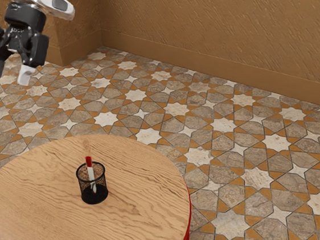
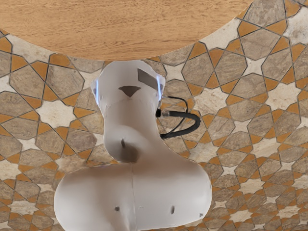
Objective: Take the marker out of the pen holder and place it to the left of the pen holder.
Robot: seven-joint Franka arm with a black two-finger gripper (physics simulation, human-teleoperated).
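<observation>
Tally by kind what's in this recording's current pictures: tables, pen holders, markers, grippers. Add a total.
Table: 1
Black mesh pen holder: 1
Red-and-white marker: 1
Black gripper: 1
Total: 4

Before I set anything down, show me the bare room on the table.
Bare wood lies around the pen holder: out to the rim of the table at the exterior view's left and right, and toward the view's lower edge. The only crowded spot is the pen holder itself, the marker leaning inside.
</observation>
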